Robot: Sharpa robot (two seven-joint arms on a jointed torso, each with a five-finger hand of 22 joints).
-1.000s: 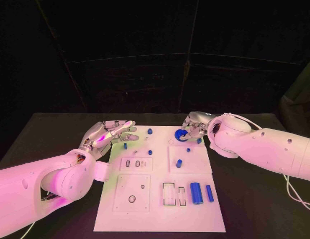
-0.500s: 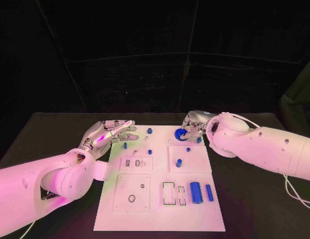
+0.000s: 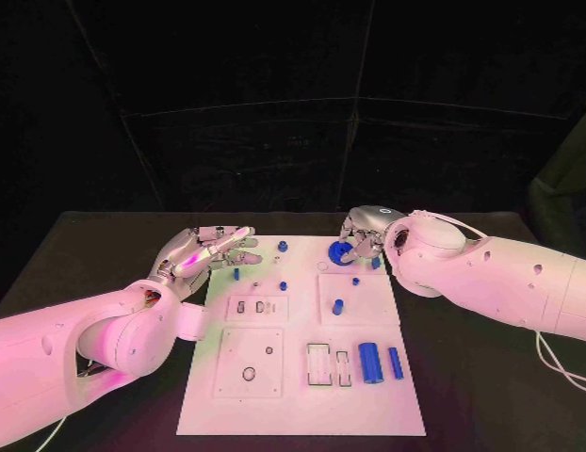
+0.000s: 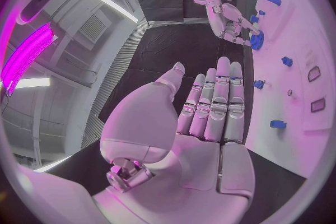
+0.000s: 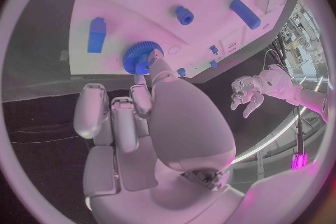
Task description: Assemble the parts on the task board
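Task board [image 3: 301,395], the white plate, lies in the middle of the black table [image 3: 89,254] in the head view, and every place here is given from it. At its far edge the right hand [image 3: 363,237] pinches a blue gear [image 3: 341,251] between thumb and fingers; over the last second that hand and gear have slid a little along the far edge toward the board's middle, which I read as the gear being carried to its seat, not yet set down. Just off the board's left far corner the left hand [image 3: 212,250] hovers, fingers straight and together, holding nothing, and it has not moved. On the board a small blue peg [image 3: 338,307] stands near the middle, and two blue cylinders [image 3: 369,362] lie side by side toward its near right corner, untouched. In the left wrist view the left hand [image 4: 203,123] rises flat and wide with its fingers together and bare, beside the board's edge [image 4: 294,123]; across the board the right hand [image 4: 234,22] holds the gear [image 4: 257,40] against the white surface. In the right wrist view the right hand [image 5: 154,117] has its fingertips on the gear [image 5: 143,56], which sits at the board's surface [image 5: 140,0]; whether it is already seated I cannot tell. The shift suggests placement is close and needs careful alignment.
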